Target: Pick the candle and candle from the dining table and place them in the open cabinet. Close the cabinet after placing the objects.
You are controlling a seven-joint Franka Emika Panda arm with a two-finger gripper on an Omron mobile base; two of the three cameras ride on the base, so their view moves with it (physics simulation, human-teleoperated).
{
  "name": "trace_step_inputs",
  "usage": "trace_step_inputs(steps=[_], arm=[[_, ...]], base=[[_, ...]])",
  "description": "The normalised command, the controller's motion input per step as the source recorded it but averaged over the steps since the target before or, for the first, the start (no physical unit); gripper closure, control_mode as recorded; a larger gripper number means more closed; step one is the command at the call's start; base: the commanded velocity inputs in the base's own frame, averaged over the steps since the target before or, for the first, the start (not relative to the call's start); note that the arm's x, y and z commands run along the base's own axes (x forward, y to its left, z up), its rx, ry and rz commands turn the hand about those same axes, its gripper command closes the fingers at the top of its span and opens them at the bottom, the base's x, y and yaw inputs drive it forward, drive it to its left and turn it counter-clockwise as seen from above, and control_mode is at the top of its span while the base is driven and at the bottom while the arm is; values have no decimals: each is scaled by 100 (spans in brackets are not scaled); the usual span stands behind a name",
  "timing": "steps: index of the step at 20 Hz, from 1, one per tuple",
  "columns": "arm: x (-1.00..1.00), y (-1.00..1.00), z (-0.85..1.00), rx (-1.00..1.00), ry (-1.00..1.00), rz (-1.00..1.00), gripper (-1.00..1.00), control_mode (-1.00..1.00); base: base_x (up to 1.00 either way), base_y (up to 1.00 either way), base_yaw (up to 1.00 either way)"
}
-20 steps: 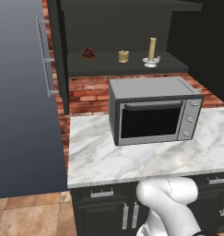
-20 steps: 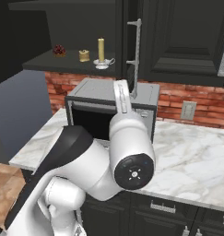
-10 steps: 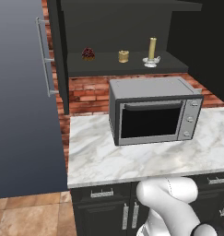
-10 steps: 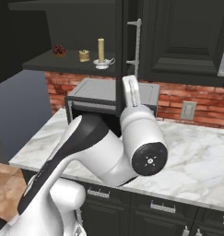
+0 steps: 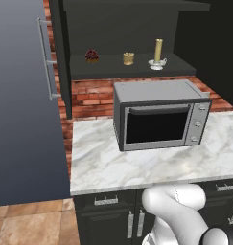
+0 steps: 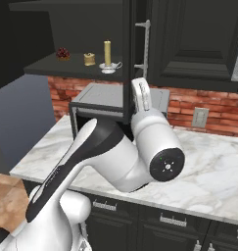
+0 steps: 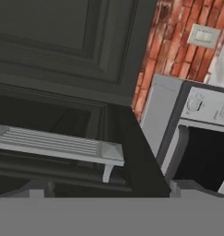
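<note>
Left base view: I see the open cabinet [image 5: 132, 72] with its dark inner shelf at about 12 o'clock. On the shelf stand, from 9 to 3 o'clock, a dark-red lump [image 5: 91, 56], the short squat candle [image 5: 128, 58] and the tall slim candle [image 5: 158, 50] on its round silvery base; all three stand apart from one another. Below the shelf a grey microwave [image 5: 161, 119] sits on the white marble counter [image 5: 103, 162], against a red brick wall [image 5: 91, 93]. A large grey-blue panel [image 5: 22, 105] with a bar handle fills the 9 o'clock side.

Right base view: my arm's white and dark links cover the middle of the counter and part of the microwave front. An open black door [image 6: 128, 59] with a silver bar handle [image 6: 146, 46] stands edge-on just at 3 o'clock of the tall candle.

Hand view: the gripper [image 7: 106, 186] has its fingers spread wide, nothing between them; only the tips [image 7: 37, 188] show, cut off by the lower edge. A silver handle lies across the frame before a black panelled door, the microwave knobs at 3 o'clock.
</note>
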Motion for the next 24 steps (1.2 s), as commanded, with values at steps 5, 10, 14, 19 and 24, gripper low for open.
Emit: trace_step_inputs(steps=[5,10,14,19,24], arm=[[10,14,0,0,-4,5,-100,-100],[12,28,0,0,-4,5,-100,-100],[14,27,0,0,-3,5,-100,-100],[25,30,0,0,-3,6,-100,-100],[42,40,0,-3,-2,5,-100,-100]], base=[[0,0,0],[0,0,0],[0,0,0],[0,0,0],[0,0,0]])
